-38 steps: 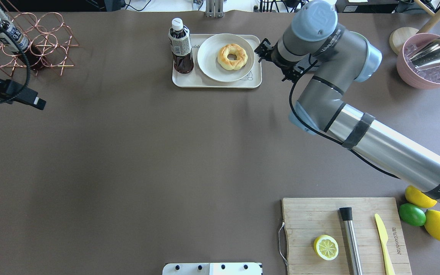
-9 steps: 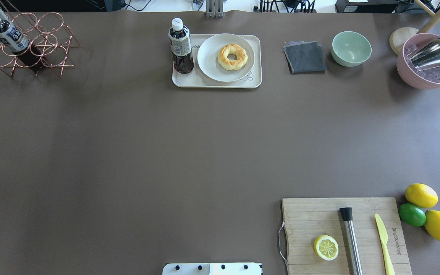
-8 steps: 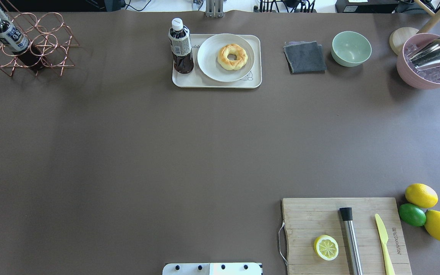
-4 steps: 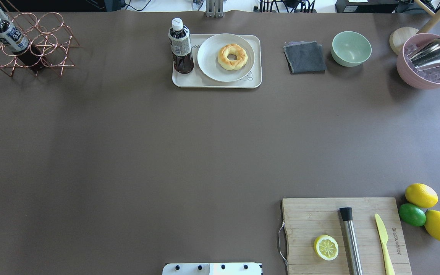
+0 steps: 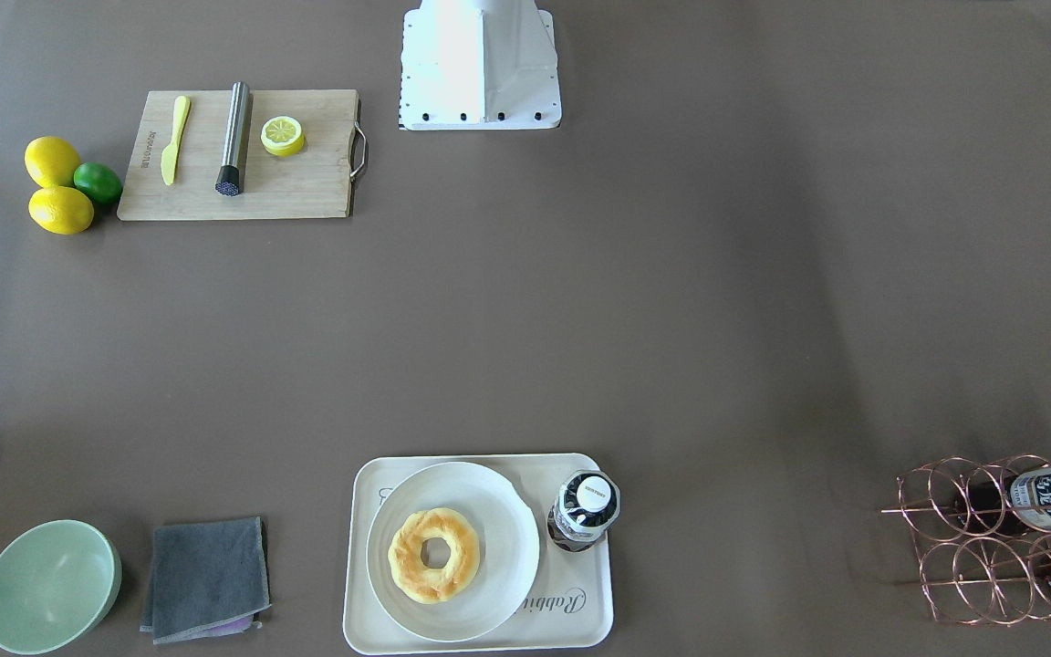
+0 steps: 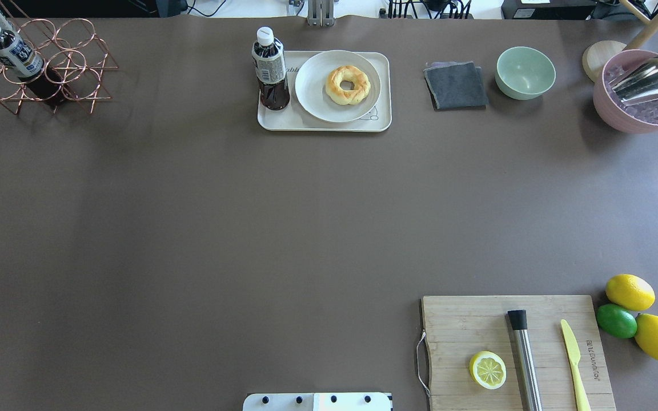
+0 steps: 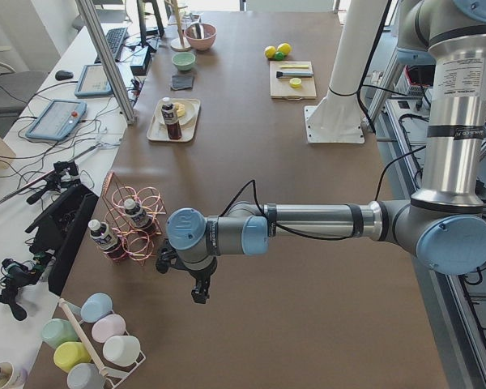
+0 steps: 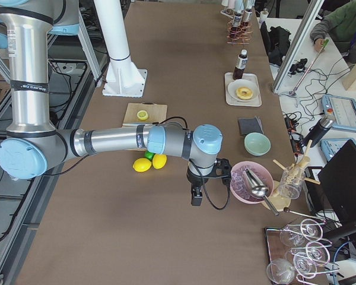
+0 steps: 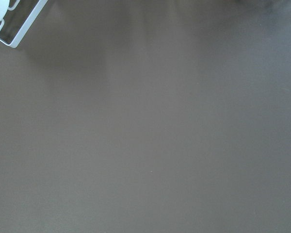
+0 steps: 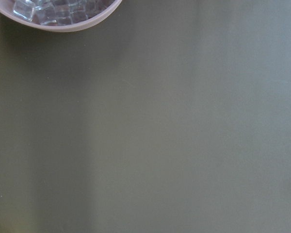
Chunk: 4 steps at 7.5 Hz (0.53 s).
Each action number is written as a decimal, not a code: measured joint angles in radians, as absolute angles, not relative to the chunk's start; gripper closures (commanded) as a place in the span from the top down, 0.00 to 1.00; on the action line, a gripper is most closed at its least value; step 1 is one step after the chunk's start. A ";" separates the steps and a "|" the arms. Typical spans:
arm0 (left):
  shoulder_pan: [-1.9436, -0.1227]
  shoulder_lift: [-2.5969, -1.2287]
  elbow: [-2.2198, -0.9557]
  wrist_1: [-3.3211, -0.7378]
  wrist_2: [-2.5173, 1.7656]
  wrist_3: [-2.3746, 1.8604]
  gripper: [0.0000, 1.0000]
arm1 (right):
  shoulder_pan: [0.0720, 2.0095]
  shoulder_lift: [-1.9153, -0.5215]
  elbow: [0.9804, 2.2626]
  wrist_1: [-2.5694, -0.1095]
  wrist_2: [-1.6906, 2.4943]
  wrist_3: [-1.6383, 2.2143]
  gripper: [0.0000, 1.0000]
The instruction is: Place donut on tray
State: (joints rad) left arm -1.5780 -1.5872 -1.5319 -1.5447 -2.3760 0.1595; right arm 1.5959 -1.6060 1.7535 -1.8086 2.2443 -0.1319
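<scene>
My left gripper [image 7: 198, 292] hangs over the table [image 6: 249, 228] at my left end, near the wire rack [image 6: 49, 71] of bottles. It shows only from the side camera, so I cannot tell whether its fingers are apart or together.

Further along stands the tray [image 6: 283, 119]. A dark bottle [image 6: 270, 68] is upright on its left part, and a white plate [image 6: 315, 91] fills most of the rest. The donut [image 6: 348, 84] lies flat near the middle of that plate (so it rests on the plate, not on the tray's own surface). I judge that spot sensible: centred, it keeps off the bottle and the rim. Nothing is holding it, so the job looks done to me.

Right of the tray come a grey cloth [image 6: 456, 85], a green bowl [image 6: 525, 72] and a pink bowl [image 6: 609, 111] of ice. My right gripper [image 8: 196, 197] hangs just beside that pink bowl, well apart from the tray. It too is seen only from the side, so I cannot tell whether it is open or closed, but it is empty. I read both arms as parked clear at the ends.
</scene>
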 measured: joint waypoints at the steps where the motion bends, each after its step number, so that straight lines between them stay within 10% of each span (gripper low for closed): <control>1: -1.580 -1.587 -1.532 -1.544 -2.378 0.159 0.99 | 1.596 -1.606 1.753 -1.809 2.244 -0.132 1.00; 4: -1.597 -1.585 -1.530 -1.544 -2.381 0.110 0.99 | 1.595 -1.606 1.755 -1.809 2.244 -0.132 1.00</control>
State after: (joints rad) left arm -1.5965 -1.5854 -1.5301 -1.5444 -2.3811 0.1097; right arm 1.5954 -1.6061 1.7554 -1.8086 2.2442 -0.1319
